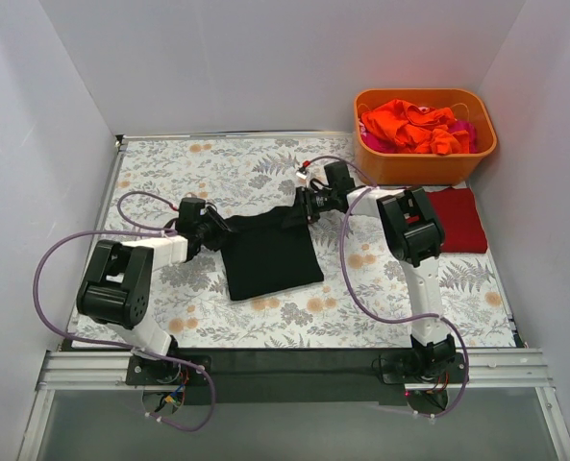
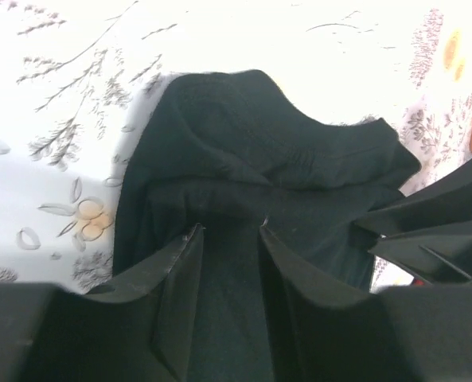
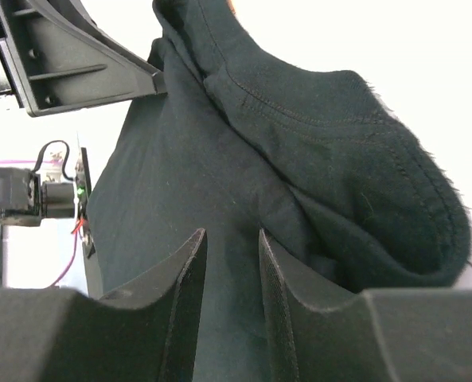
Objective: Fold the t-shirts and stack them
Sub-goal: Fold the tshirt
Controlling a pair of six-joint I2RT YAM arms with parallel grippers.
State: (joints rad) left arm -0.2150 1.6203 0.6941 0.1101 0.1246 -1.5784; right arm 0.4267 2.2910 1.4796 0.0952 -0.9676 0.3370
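Left gripper (image 2: 229,229) and right gripper (image 3: 232,233) are part open at upper corners of the black t-shirt (image 1: 270,254).

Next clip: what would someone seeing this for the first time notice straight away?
A black t-shirt lies mid-table on the floral cloth, the left gripper and right gripper part open at the corners of its far edge. At the far right, an orange tub holds a heap of bright orange shirts, with a folded dark red shirt on its near side.
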